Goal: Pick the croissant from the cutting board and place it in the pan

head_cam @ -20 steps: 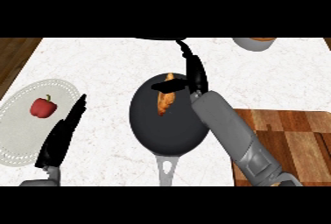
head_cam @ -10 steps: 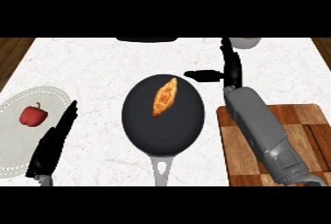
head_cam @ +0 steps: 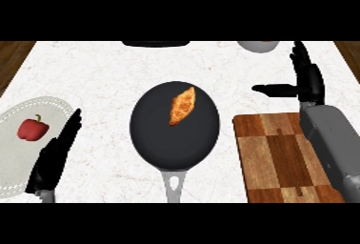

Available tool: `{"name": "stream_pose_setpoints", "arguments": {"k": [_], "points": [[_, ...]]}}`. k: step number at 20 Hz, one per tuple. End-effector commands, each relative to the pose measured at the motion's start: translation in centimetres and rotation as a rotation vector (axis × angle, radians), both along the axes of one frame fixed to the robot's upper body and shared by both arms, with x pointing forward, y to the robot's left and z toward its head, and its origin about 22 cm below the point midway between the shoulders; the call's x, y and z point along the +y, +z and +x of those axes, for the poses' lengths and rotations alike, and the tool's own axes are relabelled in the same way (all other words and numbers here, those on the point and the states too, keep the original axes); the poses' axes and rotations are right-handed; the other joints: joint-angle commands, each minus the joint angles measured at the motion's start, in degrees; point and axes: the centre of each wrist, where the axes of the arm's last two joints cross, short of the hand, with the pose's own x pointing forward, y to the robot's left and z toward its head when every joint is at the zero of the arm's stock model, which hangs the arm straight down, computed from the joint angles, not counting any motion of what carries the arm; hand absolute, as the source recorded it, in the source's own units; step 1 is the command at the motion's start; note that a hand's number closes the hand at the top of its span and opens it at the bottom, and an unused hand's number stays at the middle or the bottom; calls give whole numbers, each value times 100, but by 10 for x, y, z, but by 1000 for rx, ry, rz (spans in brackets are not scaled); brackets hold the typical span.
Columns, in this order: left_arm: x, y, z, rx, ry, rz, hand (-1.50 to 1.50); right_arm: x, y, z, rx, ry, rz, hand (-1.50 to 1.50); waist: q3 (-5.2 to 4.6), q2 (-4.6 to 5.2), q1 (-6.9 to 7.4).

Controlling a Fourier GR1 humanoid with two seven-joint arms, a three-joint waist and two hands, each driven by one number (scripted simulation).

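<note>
A dark object and a pale bowl at the bench's far edge are cut off by the view's top. The croissant lies in the upper part of the pan, its long axis tilted, far end leaning right. The cutting board is partly covered by the right forearm. The right hand hovers past the board, fingers straight, thumb out left, holding nothing. The left hand rests open beside the plate with a red pepper.

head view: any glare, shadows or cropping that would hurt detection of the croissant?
Head view: flat, even light, no glare on the pan; the croissant stands out clearly against the dark surface and casts no visible shadow; the top edge crops a dark object and a bowl; the right robot hand is open, clear of the pan.
</note>
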Motion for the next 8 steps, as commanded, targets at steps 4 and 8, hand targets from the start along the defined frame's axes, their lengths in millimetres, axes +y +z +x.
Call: {"name": "stream_pose_setpoints", "arguments": {"k": [4,8], "points": [[-10,-5,-4,7,-5,-3,0,-82,11,-26,-11,8,-22,-150,-1,-3,-6],[13,7,2,-24,-11,4,0,-108,21,-29,-15,37,-1,-150,-1,5,25]]}}
